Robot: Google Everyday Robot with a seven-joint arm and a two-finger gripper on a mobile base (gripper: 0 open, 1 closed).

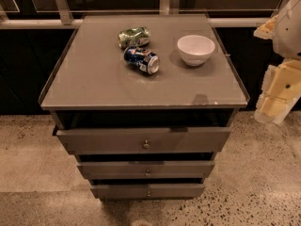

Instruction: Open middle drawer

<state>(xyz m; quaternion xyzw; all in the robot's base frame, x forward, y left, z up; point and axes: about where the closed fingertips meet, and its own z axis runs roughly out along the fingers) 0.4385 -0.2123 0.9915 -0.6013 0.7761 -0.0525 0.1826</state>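
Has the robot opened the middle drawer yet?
Not yet, it seems. Done: nothing; the middle drawer sits no further out than the top drawer. In hand: the gripper hangs right of the cabinet, away from the knob. Left: reach the knob, grip, pull.

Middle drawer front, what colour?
Grey-brown middle drawer, metal knob, in the camera view. Gripper hangs at right, off the cabinet.

On the cabinet (94, 81), cans (141, 59) lie left of bowl (195, 49); jaws right of middle drawer (113, 168).
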